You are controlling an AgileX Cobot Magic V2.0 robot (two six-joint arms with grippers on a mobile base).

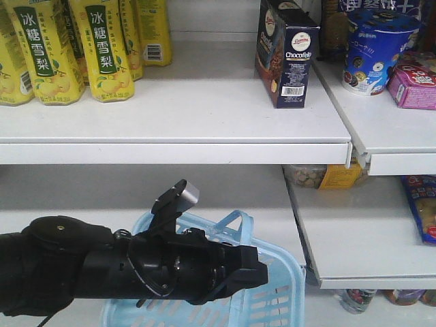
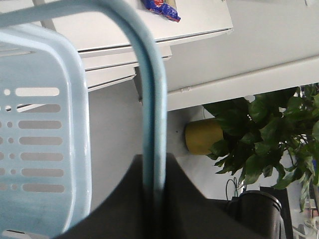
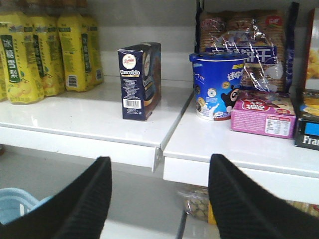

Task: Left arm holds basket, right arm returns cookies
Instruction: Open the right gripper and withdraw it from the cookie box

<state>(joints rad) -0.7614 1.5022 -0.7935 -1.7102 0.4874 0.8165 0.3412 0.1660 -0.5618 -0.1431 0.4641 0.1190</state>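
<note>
The cookies stand upright on the upper shelf beside a blue tub, the right gripper hangs below, jaws wide and empty, while the left gripper clamps the basket handle.

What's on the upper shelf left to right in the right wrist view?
Yellow drink bottles → cookies, standing upright → blue round tub → small pink box → dark box cut off by the frame edge. Biscuit packs behind the tub are left out.
</note>
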